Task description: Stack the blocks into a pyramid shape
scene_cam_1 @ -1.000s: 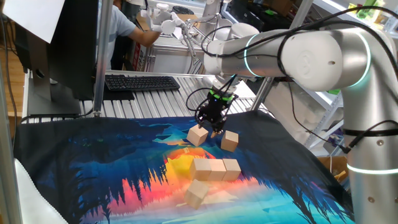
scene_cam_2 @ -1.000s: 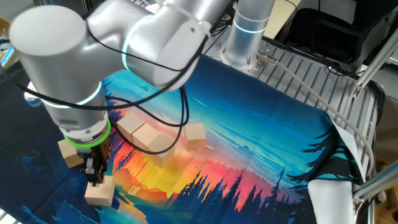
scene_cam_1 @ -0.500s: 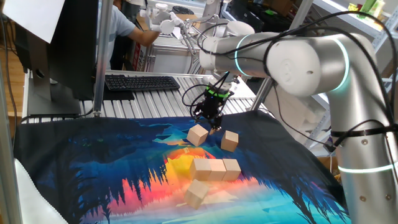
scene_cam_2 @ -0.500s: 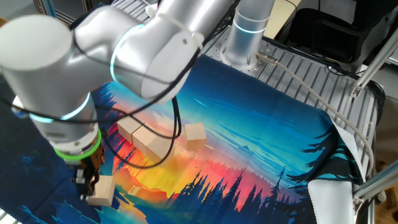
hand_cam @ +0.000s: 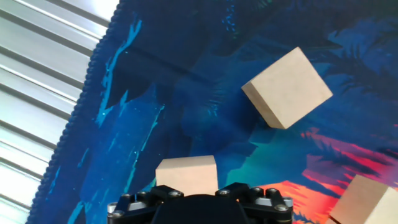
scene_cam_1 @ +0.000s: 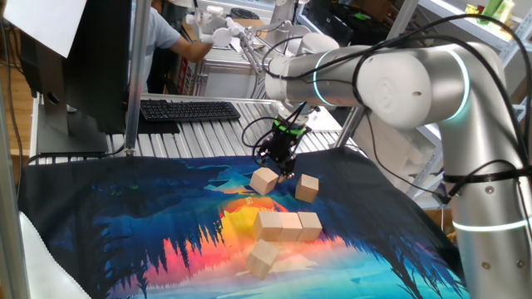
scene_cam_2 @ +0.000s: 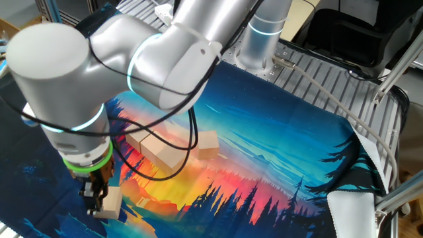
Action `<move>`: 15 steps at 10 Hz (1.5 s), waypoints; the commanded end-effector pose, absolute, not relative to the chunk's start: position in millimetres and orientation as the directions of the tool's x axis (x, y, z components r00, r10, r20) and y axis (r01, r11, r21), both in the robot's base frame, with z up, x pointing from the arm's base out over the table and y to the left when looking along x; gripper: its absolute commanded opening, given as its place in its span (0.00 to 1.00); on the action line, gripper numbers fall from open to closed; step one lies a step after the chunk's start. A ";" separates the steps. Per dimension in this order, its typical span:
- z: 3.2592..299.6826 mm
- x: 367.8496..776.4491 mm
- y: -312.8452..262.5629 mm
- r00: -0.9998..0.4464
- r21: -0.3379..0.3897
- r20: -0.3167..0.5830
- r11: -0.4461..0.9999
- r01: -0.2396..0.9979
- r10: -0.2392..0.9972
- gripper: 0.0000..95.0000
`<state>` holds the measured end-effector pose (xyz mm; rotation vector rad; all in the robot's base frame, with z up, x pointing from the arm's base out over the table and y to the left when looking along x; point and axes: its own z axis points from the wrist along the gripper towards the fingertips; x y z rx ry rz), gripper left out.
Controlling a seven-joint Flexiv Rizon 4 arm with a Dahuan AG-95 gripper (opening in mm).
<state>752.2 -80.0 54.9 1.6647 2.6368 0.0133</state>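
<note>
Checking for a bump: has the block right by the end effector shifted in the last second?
No. That loose block sits just as far from the neighbouring block as before, in one fixed view.

Gripper (scene_cam_1: pixel 281 159) now sits about as high above the printed cloth (scene_cam_1: pixel 150 216) as 1.0 s ago, carrying no block. Blocks unchanged.

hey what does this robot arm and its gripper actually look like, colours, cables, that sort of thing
The arm is made of thick, rounded silver-grey segments with glowing cyan-white light rings at the joints. Loose black cables loop from the wrist down to the gripper, which is small and black and sits below a bright green ring. In the hand view the gripper's body appears black with small silver screws.
</note>
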 end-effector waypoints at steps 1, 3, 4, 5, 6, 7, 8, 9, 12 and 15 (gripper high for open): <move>52.1 752.8 -79.2 -0.424 0.022 -0.013 0.424 0.905 0.905 0.80; 48.0 753.8 -77.8 -0.419 0.027 -0.013 0.419 0.908 0.908 0.80; 46.2 754.2 -77.3 -0.416 0.028 -0.013 0.416 0.909 0.909 0.80; 44.1 754.7 -76.8 -0.414 0.029 -0.015 0.415 0.909 0.910 0.80; 42.9 755.0 -76.5 -0.414 0.030 -0.015 0.415 0.910 0.910 0.80; 41.7 755.3 -76.2 -0.416 0.030 -0.016 0.417 0.909 0.909 0.80; 40.4 755.6 -75.9 -0.416 0.031 -0.016 0.416 0.909 0.909 0.80; 39.0 755.9 -75.7 -0.418 0.030 -0.019 0.419 0.908 0.908 0.80; 36.4 756.5 -75.3 -0.446 0.020 -0.037 0.447 0.894 0.894 0.40; 39.8 756.0 -76.1 -0.445 0.011 -0.030 0.445 0.895 0.895 0.00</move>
